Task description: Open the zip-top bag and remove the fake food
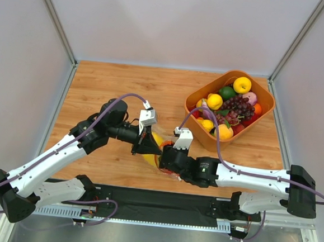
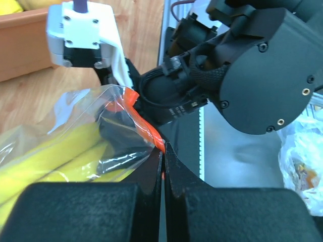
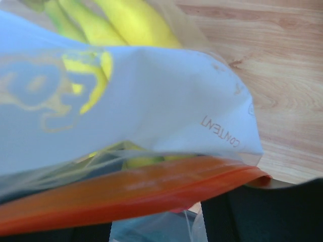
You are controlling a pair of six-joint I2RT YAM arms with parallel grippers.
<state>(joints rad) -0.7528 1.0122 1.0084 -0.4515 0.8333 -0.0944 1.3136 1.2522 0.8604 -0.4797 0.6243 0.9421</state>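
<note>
Left wrist view | my left gripper (image 2: pixel 164 151) is clenched on the red-orange zip strip (image 2: pixel 144 121) of the zip-top bag (image 2: pixel 75 108), held mid-table, near side | right gripper (image 1: pixel 163 156) sits at the bag's mouth, I cannot tell its grip | banana bunch (image 2: pixel 55 156) inside the bag; I judge opening unfinished, emptying left.

Your wooden table (image 1: pixel 114 83) carries one item resting directly on it: an orange tub (image 1: pixel 205 86) heaped with fruit (image 1: pixel 233 107), far right.
</note>
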